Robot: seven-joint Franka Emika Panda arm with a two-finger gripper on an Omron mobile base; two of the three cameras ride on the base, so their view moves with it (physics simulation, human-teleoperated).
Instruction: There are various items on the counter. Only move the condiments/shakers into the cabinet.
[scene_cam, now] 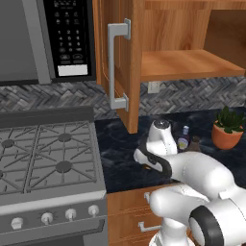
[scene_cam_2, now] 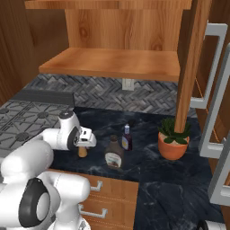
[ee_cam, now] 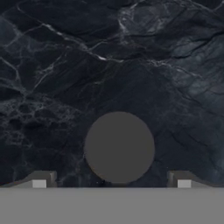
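Stove [scene_cam: 48,153]: grey gas top, left of the counter and butted against it.
Counter [scene_cam_2: 179,188]: my landmark; black marbled stone with white veins, wooden drawers beneath its front edge.
My gripper [ee_cam: 111,183]: pointing straight down over the counter's left part; my jaws are released and spread wide, one tip on each side of the shaker, not touching it.
Shaker [scene_cam_2: 82,152]: small tan wooden one, upright on the counter right under my hand; in the hand view its round dark top [ee_cam: 119,147] sits between my fingertips.
Syrup bottle [scene_cam_2: 114,153]: brown, white label, black cap; upright on the counter, just right of the shaker.
Blue bottle [scene_cam_2: 126,138]: small, dark, pale cap; on the counter just behind and right of the syrup bottle.
Plant [scene_cam_2: 173,139]: green, orange pot; on the counter, right of both bottles and apart from them.
Cabinet [scene_cam_2: 112,63]: warm wood, on the wall above the counter, door swung open, inner shelf bare.
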